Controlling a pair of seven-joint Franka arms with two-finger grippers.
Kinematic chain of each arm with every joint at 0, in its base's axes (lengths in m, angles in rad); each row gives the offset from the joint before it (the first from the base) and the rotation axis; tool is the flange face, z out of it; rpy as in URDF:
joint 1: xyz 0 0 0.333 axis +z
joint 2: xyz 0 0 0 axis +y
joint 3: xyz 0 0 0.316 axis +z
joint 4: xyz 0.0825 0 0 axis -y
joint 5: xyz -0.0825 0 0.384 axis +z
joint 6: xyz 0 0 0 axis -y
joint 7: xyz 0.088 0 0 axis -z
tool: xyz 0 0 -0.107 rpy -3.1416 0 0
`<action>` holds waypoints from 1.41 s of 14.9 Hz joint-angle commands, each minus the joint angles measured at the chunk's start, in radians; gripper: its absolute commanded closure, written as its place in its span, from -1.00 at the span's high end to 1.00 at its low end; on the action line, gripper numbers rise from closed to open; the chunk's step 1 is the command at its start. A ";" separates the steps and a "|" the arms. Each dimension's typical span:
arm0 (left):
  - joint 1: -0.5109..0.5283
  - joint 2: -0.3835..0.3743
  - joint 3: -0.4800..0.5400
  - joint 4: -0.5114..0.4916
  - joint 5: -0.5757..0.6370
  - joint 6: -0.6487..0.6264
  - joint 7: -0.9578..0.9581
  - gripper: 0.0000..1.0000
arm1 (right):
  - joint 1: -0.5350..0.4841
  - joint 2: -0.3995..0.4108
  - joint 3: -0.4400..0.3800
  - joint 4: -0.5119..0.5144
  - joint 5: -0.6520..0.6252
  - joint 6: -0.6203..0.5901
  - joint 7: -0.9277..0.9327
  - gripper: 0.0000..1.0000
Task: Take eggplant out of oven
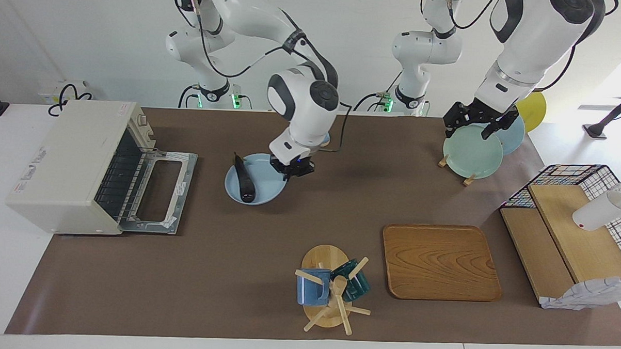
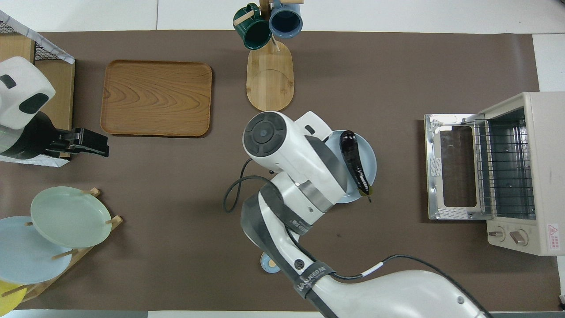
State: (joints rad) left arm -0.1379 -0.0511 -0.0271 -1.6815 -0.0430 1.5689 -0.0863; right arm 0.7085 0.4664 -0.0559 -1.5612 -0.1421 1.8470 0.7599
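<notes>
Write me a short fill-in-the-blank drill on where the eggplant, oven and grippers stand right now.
The glossy dark purple eggplant lies on a light blue ____.
The cream-white toaster oven has its glass door ____.
The right gripper is shut on the rim of the ____.
The left gripper hangs over the pale green ____ in the wooden rack.

Missing words: plate; open; plate; plate

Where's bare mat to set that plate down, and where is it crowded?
Free: the mat between the oven door and the blue plate with the eggplant; the wide strip between the right gripper and the plate rack. The wooden tray is bare. Crowded: the wire basket corner, where the left gripper waits over the rack.
</notes>
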 commanded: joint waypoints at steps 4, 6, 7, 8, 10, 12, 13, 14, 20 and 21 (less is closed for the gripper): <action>0.001 -0.010 0.000 -0.007 0.020 0.003 0.002 1.00 | 0.038 0.084 0.053 0.062 0.073 0.118 0.103 -1.00; 0.001 -0.010 0.000 -0.007 0.019 0.003 0.000 1.00 | 0.036 0.086 0.054 0.007 0.076 0.193 0.108 -1.00; 0.001 -0.010 0.000 -0.007 0.018 0.003 0.002 1.00 | 0.038 0.086 0.054 0.009 0.076 0.199 0.114 -0.97; 0.001 -0.010 0.000 -0.006 0.020 0.003 0.002 1.00 | 0.040 0.084 0.053 0.025 0.076 0.192 0.114 -0.71; -0.008 -0.010 -0.002 -0.007 0.020 0.003 0.002 1.00 | 0.026 0.087 0.053 0.052 0.061 0.187 0.102 -0.43; -0.005 -0.010 -0.002 -0.006 0.018 0.000 0.000 1.00 | 0.000 0.060 0.048 0.053 0.050 0.163 0.043 -0.33; 0.000 -0.010 -0.002 -0.006 0.018 0.000 0.000 1.00 | -0.006 0.043 0.042 0.053 0.029 0.122 -0.005 -0.37; 0.001 -0.010 0.000 -0.006 0.018 0.003 0.000 1.00 | -0.024 0.034 0.041 0.046 -0.015 0.085 -0.045 -0.53; 0.001 -0.009 0.000 -0.006 0.020 0.011 -0.003 1.00 | -0.226 -0.126 0.042 -0.195 -0.089 0.015 -0.231 -1.00; 0.001 -0.009 0.000 -0.004 0.020 0.011 -0.003 1.00 | -0.283 -0.138 0.044 -0.242 -0.093 0.032 -0.232 -1.00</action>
State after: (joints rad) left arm -0.1381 -0.0511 -0.0274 -1.6815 -0.0430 1.5708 -0.0863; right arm 0.5204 0.3994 -0.0263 -1.6469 -0.2159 1.8313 0.5575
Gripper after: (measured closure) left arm 0.000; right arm 0.991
